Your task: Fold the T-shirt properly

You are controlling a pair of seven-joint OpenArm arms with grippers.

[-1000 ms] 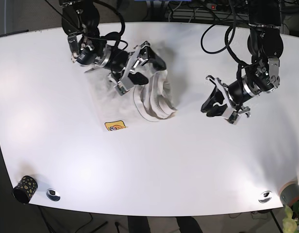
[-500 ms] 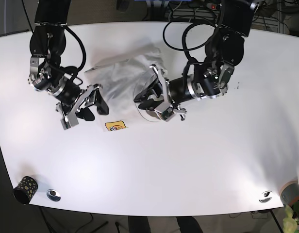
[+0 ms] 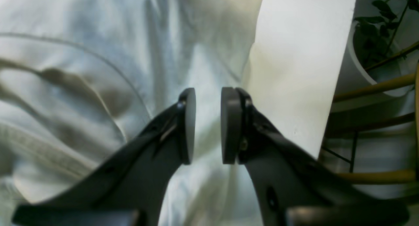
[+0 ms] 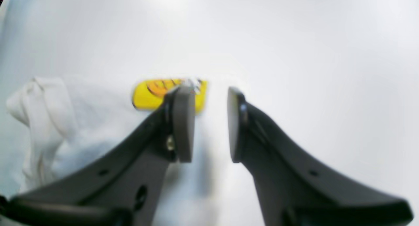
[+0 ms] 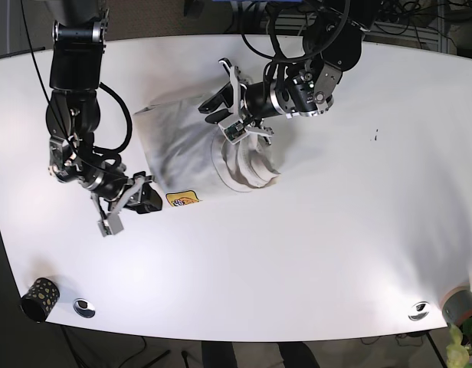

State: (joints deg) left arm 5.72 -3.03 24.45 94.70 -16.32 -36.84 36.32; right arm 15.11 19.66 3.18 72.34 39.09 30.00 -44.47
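Left claw (image 3: 208, 126) hovers mostly shut over the rumpled white T-shirt (image 3: 98, 72); right claw (image 4: 204, 124) is mostly shut beside its yellow label (image 4: 154, 95) on the surface (image 4: 311, 55).

Base view: overhead, straight down, distant, most of the white four-sided surface (image 5: 313, 253) in frame. Left wrist view: close, along its jaws, onto the crumpled white cotton T-shirt (image 3: 98, 55). Right wrist view: close, low, toward the shirt's yellow printed patch (image 4: 150, 93), shared with base view left of centre (image 5: 182, 199).
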